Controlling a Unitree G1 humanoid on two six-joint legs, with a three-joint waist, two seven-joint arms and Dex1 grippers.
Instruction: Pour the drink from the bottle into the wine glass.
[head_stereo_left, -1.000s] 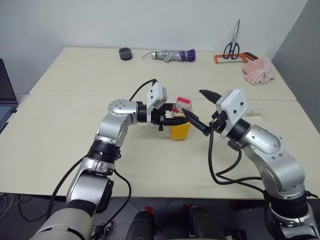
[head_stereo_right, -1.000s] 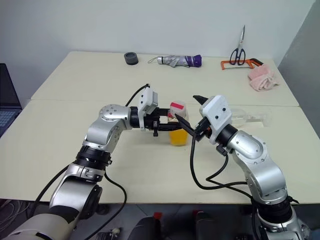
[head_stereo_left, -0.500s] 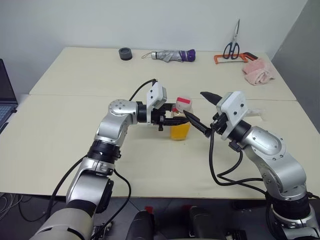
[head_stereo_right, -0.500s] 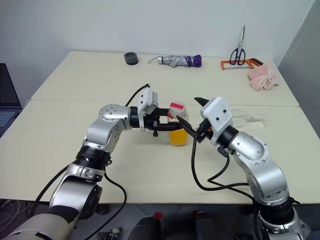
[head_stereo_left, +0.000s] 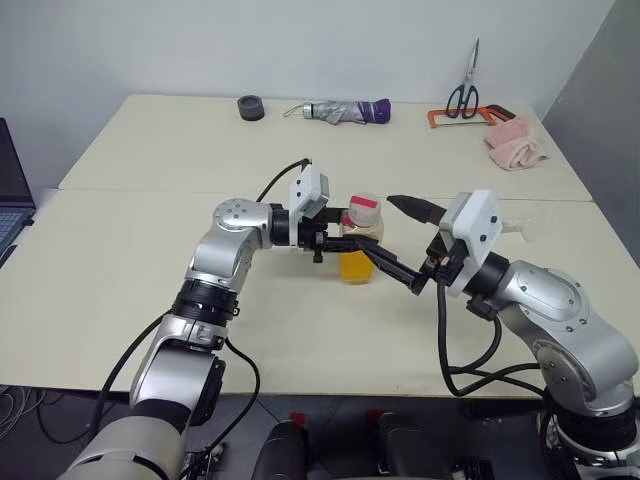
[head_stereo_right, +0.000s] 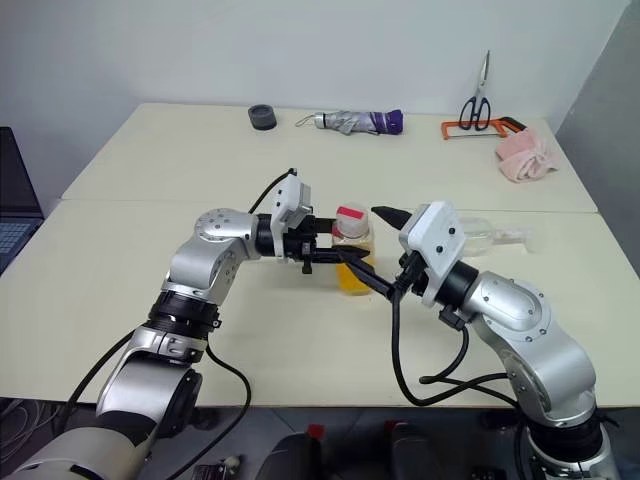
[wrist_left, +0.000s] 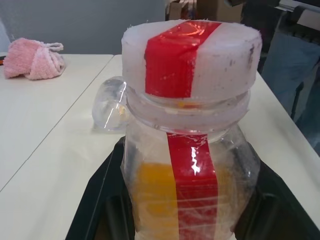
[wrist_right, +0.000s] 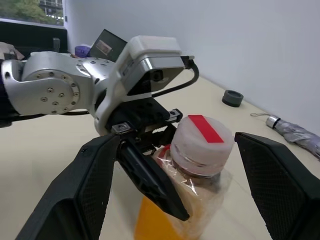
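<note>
Gripping the bottle (head_stereo_left: 360, 243) of orange drink (head_stereo_left: 357, 266) upright, the left pincer (head_stereo_left: 335, 240) is clamped around it while the right pincer (head_stereo_left: 402, 243) stands apart beside its cap.

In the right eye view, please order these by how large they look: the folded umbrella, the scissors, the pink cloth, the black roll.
1. Folded umbrella, the longest.
2. Scissors and pink cloth: look alike overall, the scissors longer and thinner, the cloth bulkier; no ranking between them.
3. Black roll, smallest.
All lie at the table's far side.
</note>
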